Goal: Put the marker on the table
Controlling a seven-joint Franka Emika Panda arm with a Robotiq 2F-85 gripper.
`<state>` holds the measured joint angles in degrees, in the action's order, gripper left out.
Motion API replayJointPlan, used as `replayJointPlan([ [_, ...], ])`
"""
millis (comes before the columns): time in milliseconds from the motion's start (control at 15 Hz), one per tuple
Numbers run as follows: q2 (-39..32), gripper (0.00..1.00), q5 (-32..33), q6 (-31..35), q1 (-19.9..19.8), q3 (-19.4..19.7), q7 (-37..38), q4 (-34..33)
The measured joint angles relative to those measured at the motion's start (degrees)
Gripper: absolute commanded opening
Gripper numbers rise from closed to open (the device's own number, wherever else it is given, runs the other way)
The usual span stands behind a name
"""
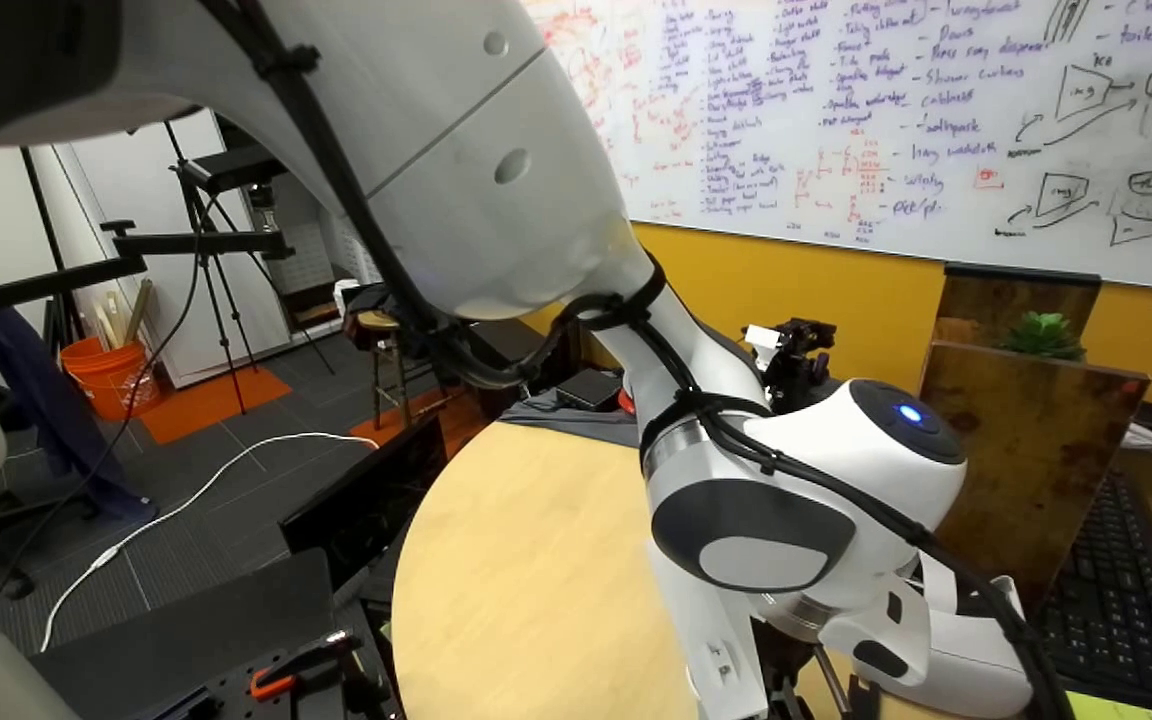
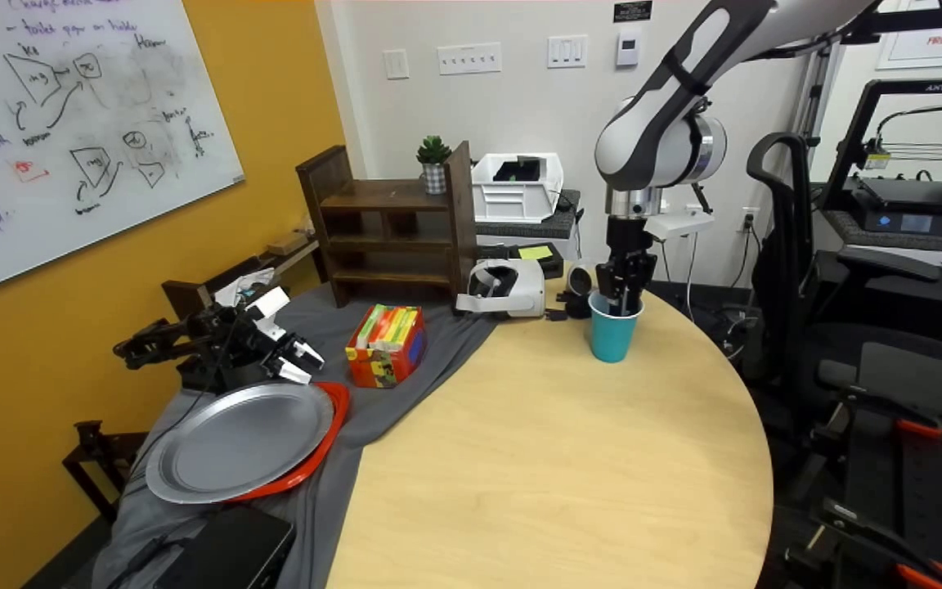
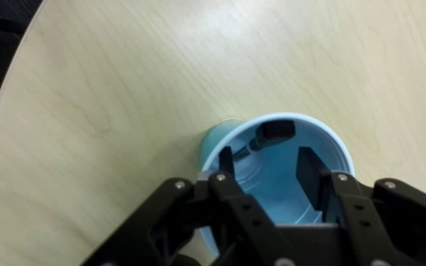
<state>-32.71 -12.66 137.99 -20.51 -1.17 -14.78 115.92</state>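
Marker point(image 3: 270, 136), one, dark: lies slanted inside a blue cup point(image 2: 611, 339), close to its wall in the wrist view. Cup stands upright on the pale table point(image 2: 602, 458), toward the far edge in an exterior view, right of a white headset point(image 2: 520, 286). Tool point(image 3: 265, 159): fingers parted, tips inside the cup, marker's thin end near the left finger.

The place is a lab, shown by a robot arm point(image 2: 667, 147), a 3D printer point(image 2: 912, 196), a VR headset point(image 2: 525, 288) and a handwriting-covered whiteboard point(image 1: 886, 130).
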Motion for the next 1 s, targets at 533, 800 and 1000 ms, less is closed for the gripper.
replayJointPlan([
  [533,-1.8,0.15,0.0,-2.4,0.6,0.9,0.0,-2.7],
  [800,-2.4,0.0,0.1,-2.9,0.9,1.0,0.0,-3.7],
  [1000,-2.7,0.01,0.2,-3.5,1.1,1.0,0.0,-4.4],
])
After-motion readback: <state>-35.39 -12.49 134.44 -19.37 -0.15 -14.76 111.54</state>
